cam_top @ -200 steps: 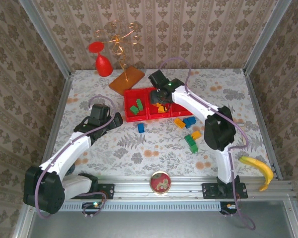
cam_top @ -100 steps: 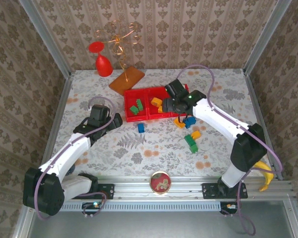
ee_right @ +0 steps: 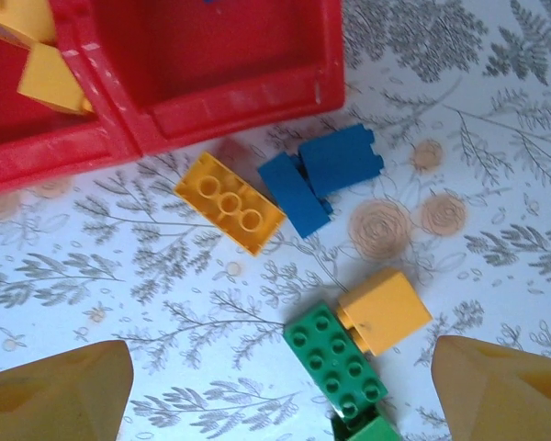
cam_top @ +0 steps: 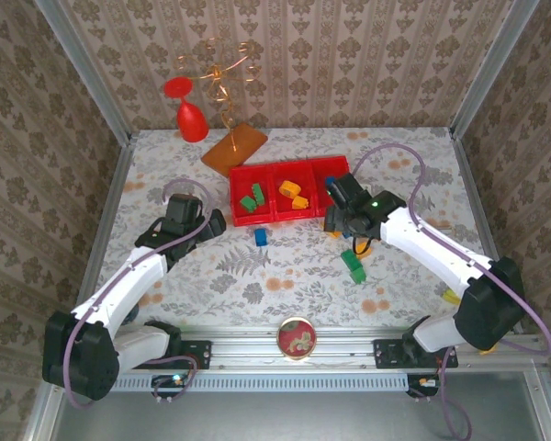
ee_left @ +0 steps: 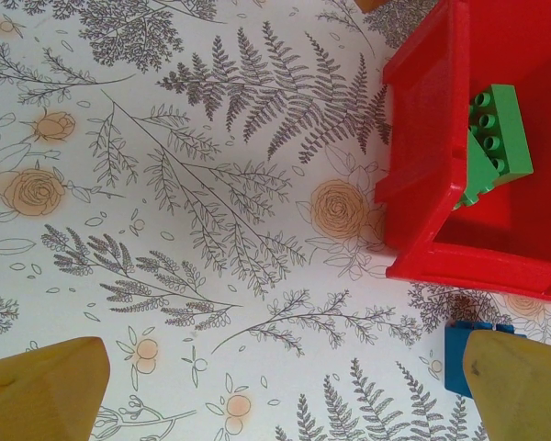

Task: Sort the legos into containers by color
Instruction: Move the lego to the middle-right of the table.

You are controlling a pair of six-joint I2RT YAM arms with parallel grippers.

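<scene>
right claw (ee_right: 285, 381) gapes wide and empty over loose yellow, blue and green legos (ee_right: 230, 202) on the worktop (ee_right: 496, 110), just near of the red tray (ee_right: 211, 115). left claw (ee_left: 289, 381), equally wide and empty, hovers left of the tray's green-filled compartment (ee_left: 422, 138).

Mid-desk (cam_top: 285, 285): red tray (cam_top: 277, 219), three compartments in a row. Left compartment holds green legos (cam_top: 253, 197); middle holds orange-yellow legos (cam_top: 294, 193). The right gripper (cam_top: 338, 220) is over the desk just in front of the tray's right compartment. The left gripper (cam_top: 211, 222) is left of the tray, apart from it. Loose on desk: blue lego (cam_top: 260, 237) near the tray's front edge; green lego (cam_top: 354, 265) closer to the arm bases.
</scene>
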